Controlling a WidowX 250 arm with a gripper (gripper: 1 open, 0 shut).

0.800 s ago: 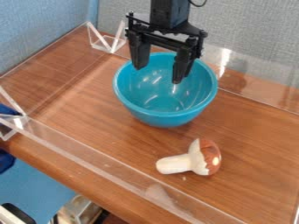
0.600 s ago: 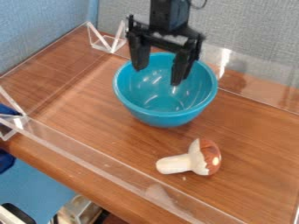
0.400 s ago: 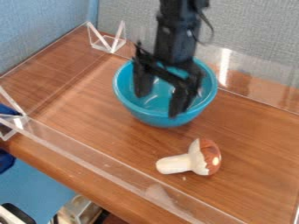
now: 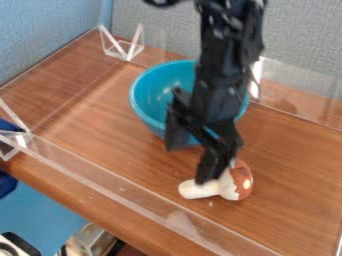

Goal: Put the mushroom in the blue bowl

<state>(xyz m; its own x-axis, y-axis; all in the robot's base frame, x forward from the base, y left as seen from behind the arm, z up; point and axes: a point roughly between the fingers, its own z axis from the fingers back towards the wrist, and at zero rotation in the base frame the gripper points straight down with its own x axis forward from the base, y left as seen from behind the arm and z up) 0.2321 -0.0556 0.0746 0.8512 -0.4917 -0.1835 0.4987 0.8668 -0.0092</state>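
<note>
The mushroom (image 4: 230, 183) lies on its side on the wooden table near the front right, cream stem pointing left and reddish-brown cap to the right. My black gripper (image 4: 198, 150) hangs just above and left of it, open, one finger down near the stem and the other toward the bowl. Nothing is between the fingers. The blue bowl (image 4: 156, 91) sits behind the gripper at the table's middle back, its right side hidden by the arm.
A low clear acrylic wall (image 4: 80, 165) rims the table on all sides. A clear triangular bracket (image 4: 123, 45) stands at the back left corner. The bare wood tabletop (image 4: 80, 105) stretches left of the bowl.
The gripper has come down and forward from above the bowl to just over the mushroom, staying open. The mushroom and the bowl have not moved.
</note>
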